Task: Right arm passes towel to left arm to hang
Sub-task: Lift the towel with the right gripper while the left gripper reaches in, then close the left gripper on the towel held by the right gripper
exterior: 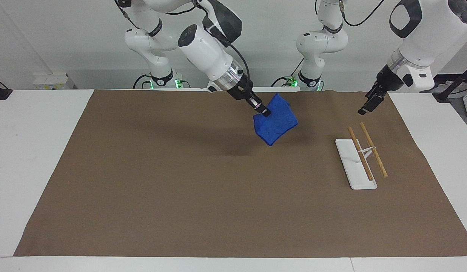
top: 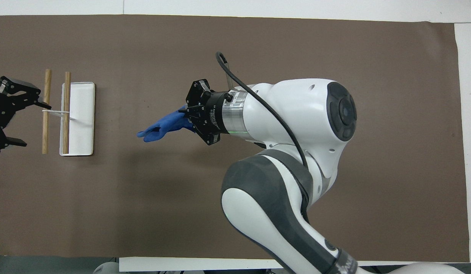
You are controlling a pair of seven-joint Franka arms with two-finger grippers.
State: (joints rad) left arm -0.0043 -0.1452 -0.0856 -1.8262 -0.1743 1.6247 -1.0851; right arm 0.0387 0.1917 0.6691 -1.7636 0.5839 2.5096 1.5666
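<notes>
Hanging limp from the right pincer (exterior: 264, 112), the towel (exterior: 275, 120) is sagging into a soft diamond shape above the brown mat (exterior: 180, 196), over the middle of the tabletop (exterior: 37, 151) and toward the edge where the robots are standing. It is behaving as a light, floppy thing with no stiffness of its own, so it is likely to swing and fold wherever it is not being gripped. The right pincer is pinching shut on one upper corner, leaving the opposite corner and the free edges dangling. A sensible place for the second hold is probably that free upper edge or corner, well apart from the fingers already clamping it. The cloth is showing a bright royal blue, with a nubbly terry surface. The left pincer (exterior: 370, 103) is hovering with jaws spread wide and holding nothing, above the middle of the mat's edge at the left arm's end, just above the wooden-rod rack (exterior: 363, 155) on its white base (exterior: 356, 166).
</notes>
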